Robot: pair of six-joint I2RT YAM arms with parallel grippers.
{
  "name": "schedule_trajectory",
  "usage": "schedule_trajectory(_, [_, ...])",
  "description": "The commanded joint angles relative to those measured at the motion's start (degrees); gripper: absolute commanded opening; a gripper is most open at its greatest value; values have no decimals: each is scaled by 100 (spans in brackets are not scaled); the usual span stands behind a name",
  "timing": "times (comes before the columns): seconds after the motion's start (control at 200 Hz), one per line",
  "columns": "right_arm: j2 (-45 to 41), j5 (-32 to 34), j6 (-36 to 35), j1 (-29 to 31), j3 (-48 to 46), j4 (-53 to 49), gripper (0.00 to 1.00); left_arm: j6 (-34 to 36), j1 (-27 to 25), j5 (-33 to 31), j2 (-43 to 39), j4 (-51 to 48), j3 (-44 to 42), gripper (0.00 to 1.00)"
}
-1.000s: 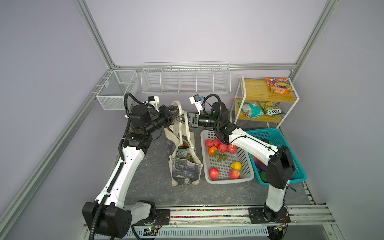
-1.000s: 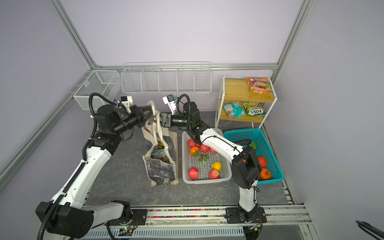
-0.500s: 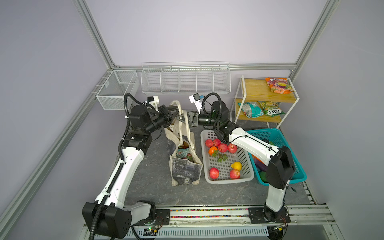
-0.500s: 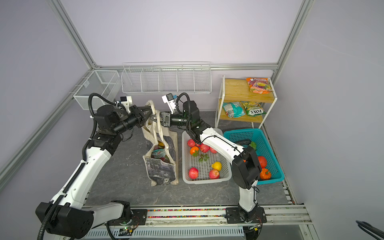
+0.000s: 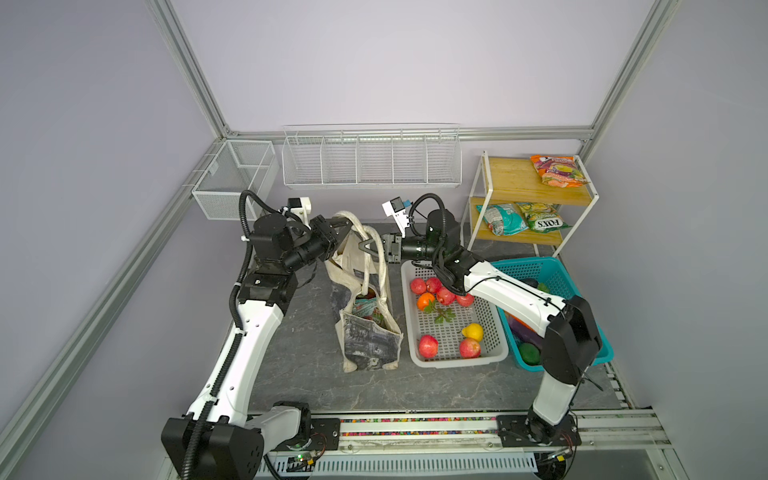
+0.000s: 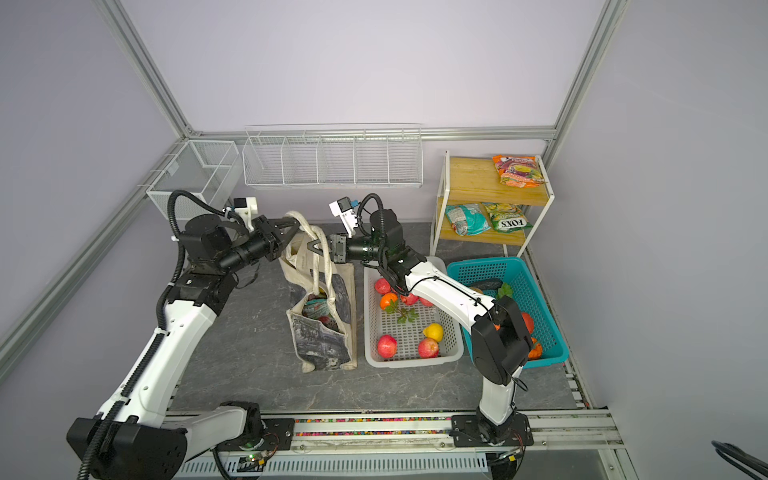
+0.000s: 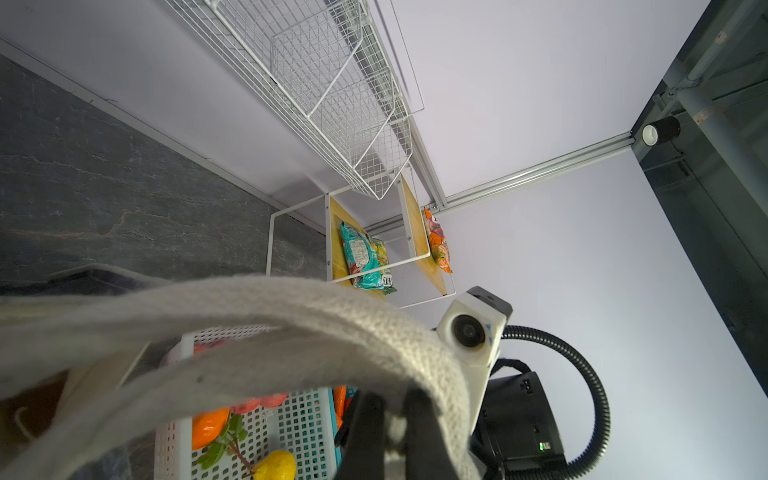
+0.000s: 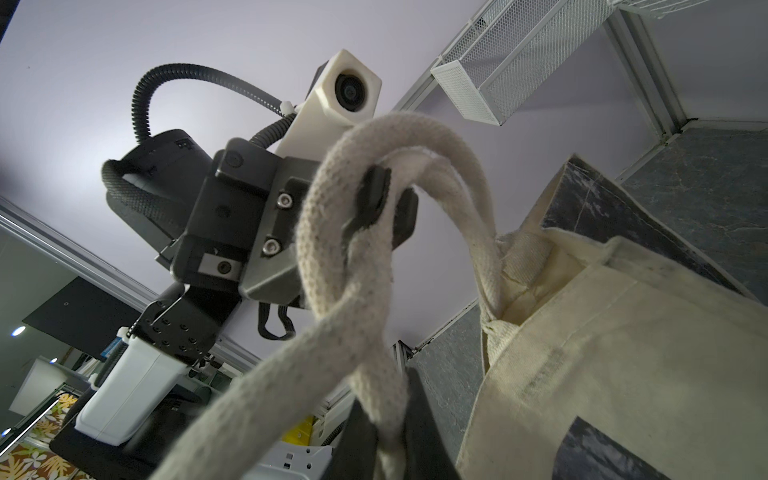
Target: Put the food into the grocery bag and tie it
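Cream grocery bag (image 5: 368, 337): stands upright on the dark stone-look table (image 5: 316, 374) between the two arms, just beside the white perforated basket (image 5: 496, 345). Its mouth is open and its sides are slack.
Handles (image 8: 340, 257): both are lifted above the mouth. In the right wrist view the two straps cross and one loops over the other. A first half-knot seems begun but not drawn tight.
Left gripper (image 5: 349, 225): jaws pinched together on one strap near its crown.
Right gripper (image 5: 367, 245): jaws narrowed onto the other strap, facing the left one and near it.
Food in the bag (image 5: 365, 309): a teal snack packet and a reddish piece show low inside; what else is there cannot be told.
Step in hand: tying the handles, as I judge it.
Doing it well: draw the grippers apart sideways and level, not upward, so the bag stays seated and does not tip toward the basket. Hold both pinches firm, since woven strap slides. Watch that the crossing travels down toward the mouth.
Risk: the loop may slip off the left fingers before it cinches.
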Motion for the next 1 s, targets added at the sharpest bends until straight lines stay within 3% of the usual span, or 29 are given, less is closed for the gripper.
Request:
schedule_trajectory(0.0, [-236, 370, -280, -194, -198, -424, 7, 185, 137, 225, -282, -133, -87, 0])
schedule_trajectory(0.41, [-629, 999, -753, -205, -591, -599, 7, 450, 287, 256, -608, -488, -569, 0])
schedule_trajectory(0.995, [-1348, 2416, -1398, -144, -1201, -1035, 7, 1018, 732, 228, -915, -1286, -685, 0])
